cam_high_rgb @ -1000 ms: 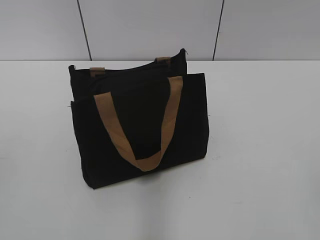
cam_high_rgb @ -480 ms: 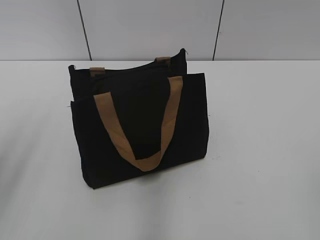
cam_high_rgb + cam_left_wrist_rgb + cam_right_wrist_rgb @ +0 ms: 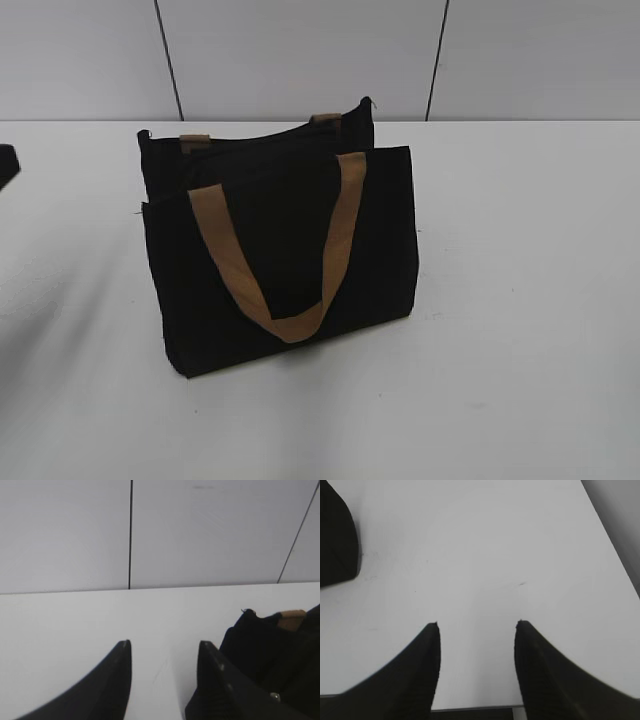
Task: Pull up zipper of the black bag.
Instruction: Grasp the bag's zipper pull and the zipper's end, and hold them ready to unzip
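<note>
The black bag (image 3: 280,250) stands upright in the middle of the white table, with a tan webbing handle (image 3: 290,320) hanging down its front panel. The zip line runs along its top edge; the silver zipper pull is too small to make out. My left gripper (image 3: 162,642) is open and empty, low over the table to the left of the bag (image 3: 270,650). Only a small dark part of it shows in the exterior view (image 3: 6,165). My right gripper (image 3: 477,624) is open and empty over bare table, with a corner of the bag (image 3: 337,540) far to its upper left.
The white table (image 3: 520,300) runs all round the bag. A grey panelled wall (image 3: 300,50) stands behind it. The table's near edge (image 3: 470,707) shows under my right gripper. A tan handle stub (image 3: 291,620) sits at the bag's top left corner.
A dark part of my left gripper has come into the exterior view at the left edge. The bag has not moved.
</note>
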Tool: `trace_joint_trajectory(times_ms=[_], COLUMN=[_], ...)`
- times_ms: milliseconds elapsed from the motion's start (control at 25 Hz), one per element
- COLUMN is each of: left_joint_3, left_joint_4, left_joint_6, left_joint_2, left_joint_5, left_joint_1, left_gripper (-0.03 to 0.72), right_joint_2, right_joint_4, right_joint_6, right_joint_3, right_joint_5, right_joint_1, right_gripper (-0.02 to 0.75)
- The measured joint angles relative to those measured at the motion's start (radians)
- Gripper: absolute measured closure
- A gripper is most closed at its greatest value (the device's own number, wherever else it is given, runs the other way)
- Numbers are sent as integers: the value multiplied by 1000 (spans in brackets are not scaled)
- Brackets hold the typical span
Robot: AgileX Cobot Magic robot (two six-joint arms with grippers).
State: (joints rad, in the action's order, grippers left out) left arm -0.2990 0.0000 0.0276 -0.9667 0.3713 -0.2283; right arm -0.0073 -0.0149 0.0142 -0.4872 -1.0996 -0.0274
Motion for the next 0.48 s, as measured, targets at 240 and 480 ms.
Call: trace_joint_trajectory(times_ms=[240, 480], left_joint_3=[44, 79], left_joint_4=[22, 34], left_joint_6=[-11, -11], left_joint_2=[-154, -315], left_joint_5=[107, 255], left_joint_1=[-133, -180], left_gripper=[358, 358], right_joint_2=[0, 0], right_joint_4=[-1, -1], right_joint_6=[0, 0], right_joint_3=[0, 0], right_joint_5=[0, 0], right_joint_1=[0, 0], right_gripper=[357, 357])
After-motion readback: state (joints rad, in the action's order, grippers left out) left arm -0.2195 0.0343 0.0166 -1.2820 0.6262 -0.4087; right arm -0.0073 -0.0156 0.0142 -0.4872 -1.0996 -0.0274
